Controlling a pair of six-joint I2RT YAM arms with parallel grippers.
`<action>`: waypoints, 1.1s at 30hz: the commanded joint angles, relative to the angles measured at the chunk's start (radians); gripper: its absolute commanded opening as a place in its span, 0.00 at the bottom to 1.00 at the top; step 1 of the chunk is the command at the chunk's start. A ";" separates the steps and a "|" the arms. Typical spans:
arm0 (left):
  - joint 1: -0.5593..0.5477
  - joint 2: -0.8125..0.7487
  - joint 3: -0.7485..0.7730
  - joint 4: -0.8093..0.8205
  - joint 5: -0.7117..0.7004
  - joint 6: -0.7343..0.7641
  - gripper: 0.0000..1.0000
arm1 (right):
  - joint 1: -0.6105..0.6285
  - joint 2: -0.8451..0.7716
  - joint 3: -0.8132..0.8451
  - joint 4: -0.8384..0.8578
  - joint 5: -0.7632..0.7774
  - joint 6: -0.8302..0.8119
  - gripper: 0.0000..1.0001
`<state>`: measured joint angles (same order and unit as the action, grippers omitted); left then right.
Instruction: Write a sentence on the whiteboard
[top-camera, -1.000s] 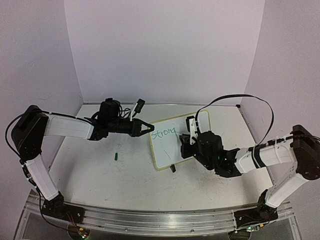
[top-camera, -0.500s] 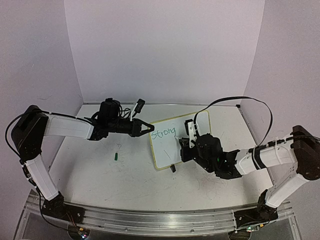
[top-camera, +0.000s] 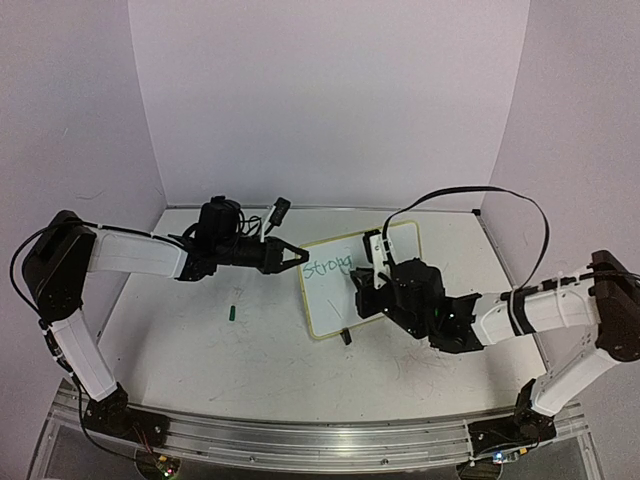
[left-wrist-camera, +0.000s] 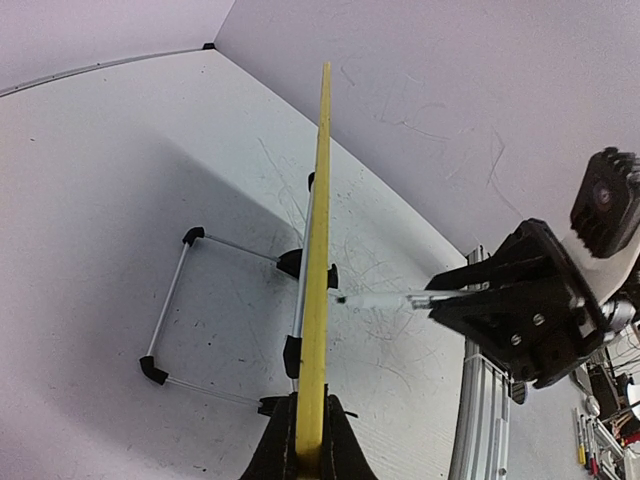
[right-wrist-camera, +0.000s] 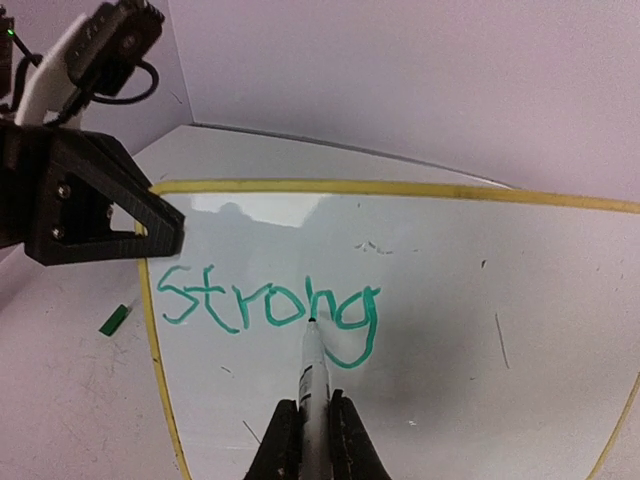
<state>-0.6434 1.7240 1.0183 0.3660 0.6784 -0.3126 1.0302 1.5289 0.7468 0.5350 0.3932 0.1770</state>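
The whiteboard (top-camera: 325, 305) stands tilted on the table, its yellow frame (right-wrist-camera: 400, 189) showing along the top edge. My left gripper (top-camera: 300, 256) is shut on the board's left edge, and the left wrist view shows the jaws (left-wrist-camera: 308, 455) clamped on the frame edge-on (left-wrist-camera: 322, 200). The sentence (right-wrist-camera: 270, 305) reads only "Strong" in green, also visible from above (top-camera: 327, 267). My right gripper (right-wrist-camera: 312, 440) is shut on a marker (right-wrist-camera: 312, 380). Its tip sits at the board's face just under the "n". From the left wrist, that marker (left-wrist-camera: 385, 298) points at the board.
A green marker cap (top-camera: 233, 312) lies on the table left of the board, also seen in the right wrist view (right-wrist-camera: 115, 320). The board's wire stand legs (left-wrist-camera: 175, 290) reach out behind it. A black clip foot (top-camera: 346, 337) sits at its lower edge.
My right gripper has shifted a little to the left and up with the marker, back under the written word. The left gripper and the board have not moved.
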 joint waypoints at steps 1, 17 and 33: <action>-0.004 -0.064 -0.003 0.031 -0.025 0.035 0.00 | -0.005 -0.180 -0.028 0.031 -0.008 -0.054 0.00; -0.010 -0.142 -0.047 -0.010 -0.136 0.082 0.00 | -0.043 -0.215 -0.137 0.096 -0.060 -0.133 0.00; -0.010 -0.127 -0.042 -0.010 -0.119 0.080 0.00 | -0.043 -0.177 -0.142 0.087 -0.019 -0.108 0.00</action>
<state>-0.6605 1.6298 0.9577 0.3229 0.6074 -0.2760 0.9841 1.3418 0.6056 0.5900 0.3395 0.0580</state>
